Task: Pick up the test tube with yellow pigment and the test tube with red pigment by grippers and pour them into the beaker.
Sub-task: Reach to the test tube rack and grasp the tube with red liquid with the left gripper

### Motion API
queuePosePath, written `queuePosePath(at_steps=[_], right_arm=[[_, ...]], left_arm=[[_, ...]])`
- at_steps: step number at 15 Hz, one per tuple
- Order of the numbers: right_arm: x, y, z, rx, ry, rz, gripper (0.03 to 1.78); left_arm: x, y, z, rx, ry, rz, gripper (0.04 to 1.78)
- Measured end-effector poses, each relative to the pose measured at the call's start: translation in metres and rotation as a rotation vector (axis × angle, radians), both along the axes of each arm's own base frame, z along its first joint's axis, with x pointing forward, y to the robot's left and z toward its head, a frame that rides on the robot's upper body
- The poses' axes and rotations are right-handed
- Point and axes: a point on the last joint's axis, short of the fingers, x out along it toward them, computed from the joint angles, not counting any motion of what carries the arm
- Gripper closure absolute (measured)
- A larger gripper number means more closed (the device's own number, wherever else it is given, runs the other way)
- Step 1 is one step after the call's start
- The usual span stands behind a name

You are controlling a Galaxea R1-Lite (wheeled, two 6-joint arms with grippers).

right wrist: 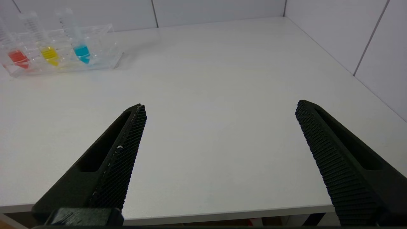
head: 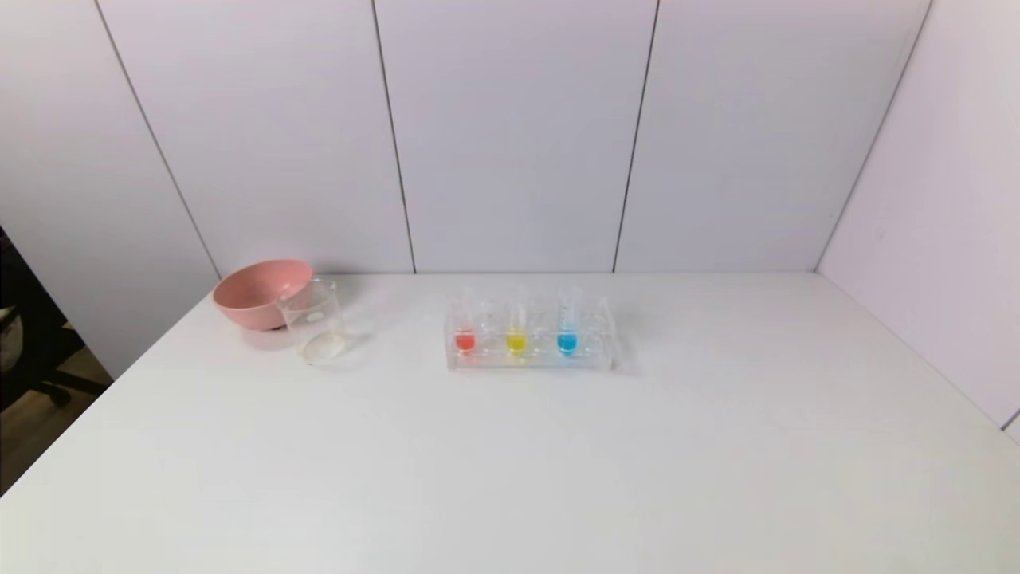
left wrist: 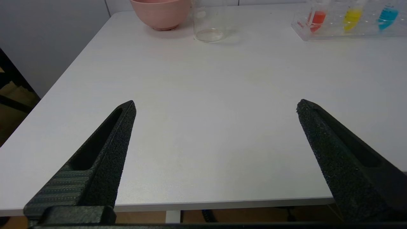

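The test tube with red pigment (head: pixel 464 335) and the test tube with yellow pigment (head: pixel 516 335) stand upright in a clear rack (head: pixel 530 360) at the table's middle back. The clear beaker (head: pixel 315 323) stands left of the rack and looks empty. Both tubes also show in the left wrist view, red (left wrist: pixel 316 17) and yellow (left wrist: pixel 352 14), and in the right wrist view, red (right wrist: pixel 17 57) and yellow (right wrist: pixel 49 52). My left gripper (left wrist: pixel 216 105) is open and empty over the table's front edge. My right gripper (right wrist: pixel 221 106) is open and empty there too. Neither shows in the head view.
A pink bowl (head: pixel 259 291) sits just behind the beaker at the back left. A tube with blue liquid (head: pixel 567 335) stands in the rack to the right of the yellow one. White wall panels close the back and right sides.
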Motion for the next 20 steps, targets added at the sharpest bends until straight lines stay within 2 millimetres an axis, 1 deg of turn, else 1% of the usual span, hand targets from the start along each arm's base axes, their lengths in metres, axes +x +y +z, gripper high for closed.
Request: queuePosePath(at_steps=[7,16,18,20], right_arm=[[0.000,0.000,0.000,0.000,0.000,0.000,0.10],[0.000,0.000,0.000,0.000,0.000,0.000,0.10],[0.000,0.000,0.000,0.000,0.000,0.000,0.10],[0.000,0.000,0.000,0.000,0.000,0.000,0.10]], left_arm=[[0.000,0.000,0.000,0.010,0.001,-0.001,0.06],[0.000,0.001,0.001,-0.039,-0.004,0.039,0.06],[-0.003,0.001,0.012,-0.037,-0.026,0.023,0.06],[-0.004,0.000,0.034,-0.037,-0.047,0.005,0.06]])
